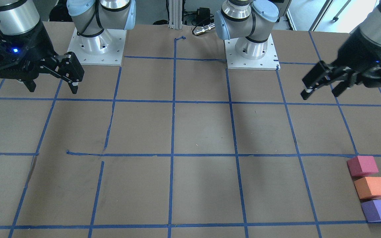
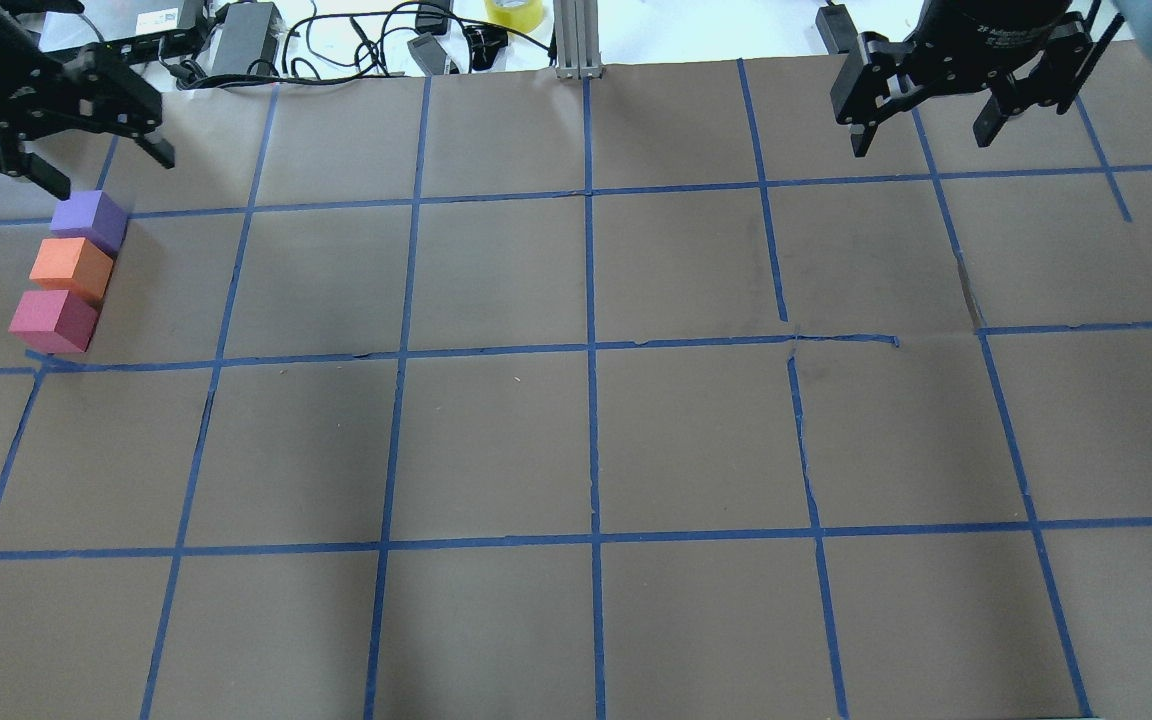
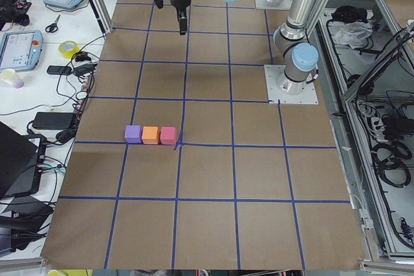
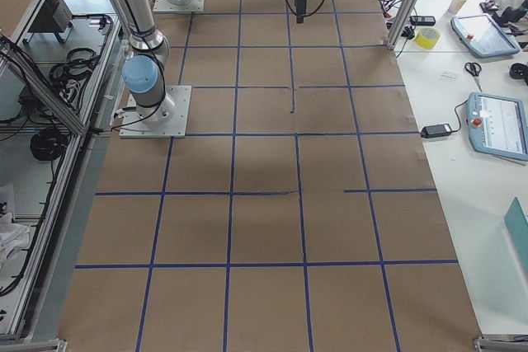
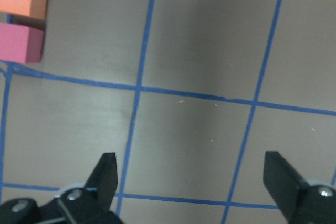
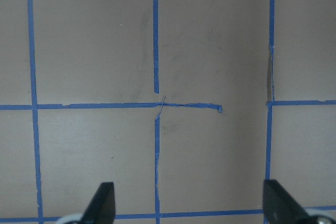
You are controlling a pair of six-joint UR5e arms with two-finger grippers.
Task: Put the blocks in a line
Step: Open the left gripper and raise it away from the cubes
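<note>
Tabletop: brown paper surface [image 2: 496,450] marked into large squares by blue tape lines [image 2: 591,350], some of them torn or crooked near the middle.
Background: cables and a yellow tape roll [image 2: 514,12] lie past the tabletop's far edge, at the top of the overhead view.
Blocks: three foam cubes stand in one straight row at the left edge of the overhead view, in its upper half.
Purple block [image 2: 89,220]: top of the row, its side against the orange one.
Orange block [image 2: 71,268]: in the middle, touching the purple one, a narrow gap from the pink-red one.
Pink-red block [image 2: 52,320]: bottom of the row, its lower corner at a tape crossing (the left wrist view shows it in its upper left corner).
Left pincer [image 2: 106,168]: raised above the tabletop in the upper left corner of the overhead view, just above the purple block in the frame; fingers spread wide with nothing between them.
Right pincer [image 2: 918,140]: raised at the upper right of the overhead view, well apart from the blocks; fingers likewise spread wide and empty.
</note>
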